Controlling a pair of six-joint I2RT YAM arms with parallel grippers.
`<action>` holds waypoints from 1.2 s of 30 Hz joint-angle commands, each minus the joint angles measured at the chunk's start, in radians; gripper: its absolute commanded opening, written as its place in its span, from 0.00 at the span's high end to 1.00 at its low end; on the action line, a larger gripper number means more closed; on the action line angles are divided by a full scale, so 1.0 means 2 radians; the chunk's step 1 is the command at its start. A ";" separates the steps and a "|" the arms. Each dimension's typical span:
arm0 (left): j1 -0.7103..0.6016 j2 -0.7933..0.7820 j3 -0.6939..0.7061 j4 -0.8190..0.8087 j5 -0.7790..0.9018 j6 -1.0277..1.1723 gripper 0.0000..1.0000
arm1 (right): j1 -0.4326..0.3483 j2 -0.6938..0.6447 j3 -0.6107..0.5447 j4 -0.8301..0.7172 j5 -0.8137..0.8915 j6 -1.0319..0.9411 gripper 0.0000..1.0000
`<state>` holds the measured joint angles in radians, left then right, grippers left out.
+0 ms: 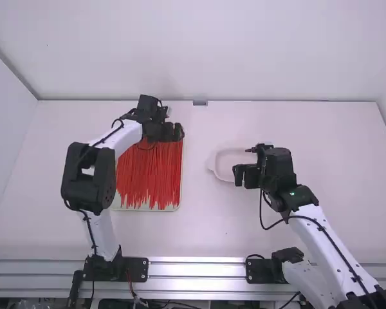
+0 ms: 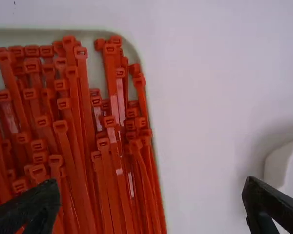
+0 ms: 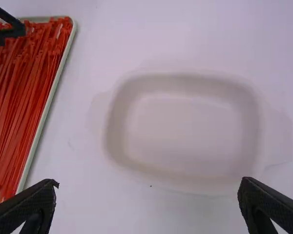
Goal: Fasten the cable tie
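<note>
Cable ties [image 1: 151, 174], a dense orange-red heap of them, lie side by side on a pale tray [image 1: 174, 207] that sits left of the middle of the high view, their strands running from the tray's upper edge down toward its lower edge. In the left wrist view we see the square heads of the ties [image 2: 78, 146] bunched near a rounded corner of the tray [image 2: 132, 41]. The left gripper [image 1: 161, 132] hangs over the upper end of the heap, and we find its two black fingers spread wide with nothing between them, one finger [image 2: 34, 204] above the ties and the other over bare table beside the tray. Just right of the tray, near the centre of the high view, stands a white rectangular dish [image 1: 222, 161] with small handles. The right gripper [image 1: 254, 170] hovers at the dish's right side, its fingers [image 3: 29, 204] parted widely and holding nothing, the dish [image 3: 185, 80] framed between them. Everything rests on the white table [image 1: 309, 129].
</note>
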<state>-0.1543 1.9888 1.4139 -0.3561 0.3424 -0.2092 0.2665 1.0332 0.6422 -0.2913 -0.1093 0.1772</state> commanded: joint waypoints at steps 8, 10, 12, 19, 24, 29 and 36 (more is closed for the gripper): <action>-0.002 0.004 0.005 -0.005 -0.011 -0.006 0.11 | 0.008 0.003 0.016 -0.002 -0.001 0.003 0.00; -0.002 0.004 -0.002 0.001 -0.011 -0.006 0.11 | 0.014 0.003 0.016 -0.001 0.001 0.003 0.00; -0.002 0.004 -0.005 0.000 -0.011 -0.006 0.11 | 0.015 0.003 0.016 -0.001 0.002 0.003 0.00; -0.002 0.004 -0.014 -0.008 -0.011 -0.006 0.20 | 0.005 0.003 0.016 -0.002 -0.001 0.003 0.00; -0.002 0.004 -0.022 -0.008 -0.033 -0.020 0.32 | 0.006 0.003 0.016 -0.001 -0.001 0.005 0.00; -0.014 0.004 -0.031 0.002 -0.062 -0.032 0.42 | 0.016 0.003 0.016 0.000 0.003 0.005 0.00; -0.042 0.004 -0.030 0.006 -0.089 -0.040 0.49 | 0.005 0.003 0.016 -0.001 -0.002 0.005 0.00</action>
<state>-0.2150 1.9888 1.3640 -0.3416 0.2016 -0.2733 0.2821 1.0332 0.6422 -0.2935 -0.1097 0.1810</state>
